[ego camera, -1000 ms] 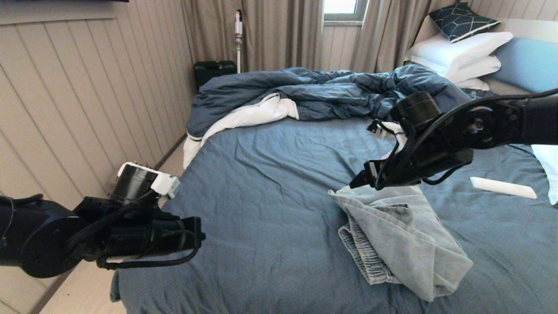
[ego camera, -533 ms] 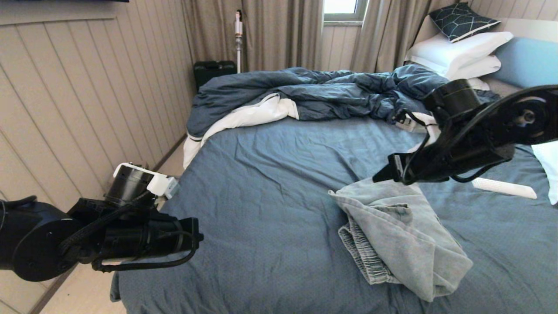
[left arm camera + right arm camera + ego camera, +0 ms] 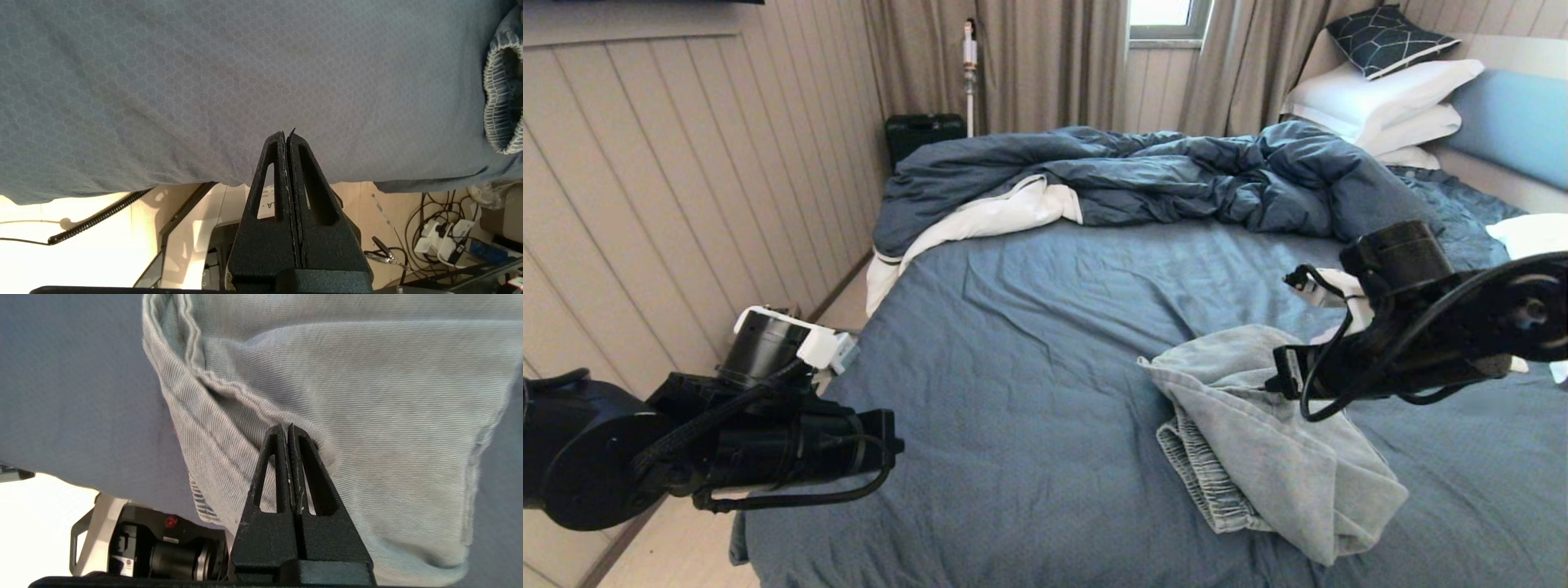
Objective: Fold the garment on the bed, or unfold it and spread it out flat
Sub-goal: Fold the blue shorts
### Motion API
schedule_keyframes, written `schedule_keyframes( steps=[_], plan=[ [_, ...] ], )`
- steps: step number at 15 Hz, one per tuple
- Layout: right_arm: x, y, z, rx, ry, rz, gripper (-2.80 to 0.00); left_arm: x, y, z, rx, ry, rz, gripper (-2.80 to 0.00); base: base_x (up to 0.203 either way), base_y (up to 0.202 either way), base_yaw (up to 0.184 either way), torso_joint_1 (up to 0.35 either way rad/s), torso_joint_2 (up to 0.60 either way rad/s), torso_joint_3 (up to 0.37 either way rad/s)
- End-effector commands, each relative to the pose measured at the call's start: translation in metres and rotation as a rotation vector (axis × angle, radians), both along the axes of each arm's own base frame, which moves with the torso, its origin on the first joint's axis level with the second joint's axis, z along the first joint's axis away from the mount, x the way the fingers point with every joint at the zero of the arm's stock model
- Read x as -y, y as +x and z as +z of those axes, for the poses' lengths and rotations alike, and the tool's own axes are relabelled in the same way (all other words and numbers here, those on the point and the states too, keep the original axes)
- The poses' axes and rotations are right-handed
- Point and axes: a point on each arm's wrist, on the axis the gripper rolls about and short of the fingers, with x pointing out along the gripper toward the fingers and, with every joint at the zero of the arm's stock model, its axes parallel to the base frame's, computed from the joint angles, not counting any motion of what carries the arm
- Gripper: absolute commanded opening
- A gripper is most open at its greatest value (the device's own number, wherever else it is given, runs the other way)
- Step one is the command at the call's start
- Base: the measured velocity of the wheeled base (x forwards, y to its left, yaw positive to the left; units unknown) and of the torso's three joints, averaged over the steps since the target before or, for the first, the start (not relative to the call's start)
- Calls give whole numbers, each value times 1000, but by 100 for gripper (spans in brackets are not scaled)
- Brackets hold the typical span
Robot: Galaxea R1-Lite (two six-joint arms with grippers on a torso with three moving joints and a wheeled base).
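A pair of pale denim shorts (image 3: 1270, 437) lies in a loose fold on the near right part of the bed (image 3: 1029, 359), its gathered waistband (image 3: 1201, 482) turned toward the near edge and one corner hanging close to that edge. Farther back, a dark blue duvet (image 3: 1143, 175) is bunched across the mattress, with white pillows (image 3: 1388, 98) stacked at the far right.

The fold looks slack, not squared, and that is the risk here: if the right gripper (image 3: 1278, 382) pushes down or sweeps sideways with its jaws pressed together, it would likely drag the top layer and rumple the fold, not lift an edge. A grab made without first parting the jaws would probably slip off the cloth altogether. A pull toward the near side could also slide the hanging corner off the mattress.

The right gripper hovers low over the far part of the shorts, its two fingers meeting with no gap, as the right wrist view shows; they grip nothing, and whether the tips touch the denim cannot be told. The left gripper (image 3: 287, 136) waits over the near left part of the bed, fingers likewise pressed together and empty.
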Motion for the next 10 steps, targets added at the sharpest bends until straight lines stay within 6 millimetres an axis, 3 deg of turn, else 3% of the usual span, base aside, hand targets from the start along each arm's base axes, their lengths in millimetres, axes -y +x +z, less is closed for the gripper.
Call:
schedule_keyframes(
  steps=[1,6,10],
  plan=[
    [-1,-7,-11,-36,-4,5,-280,0,0,0,-2,-3,2,-280,0,0,0,0,0,0],
    [-27,-30,-21,-80,-11,111,-280,1,2,-3,-10,1,1,-280,0,0,0,0,0,0],
    [-16,-28,14,51,11,69,-280,1,2,-3,-10,1,2,-280,0,0,0,0,0,0]
  ],
)
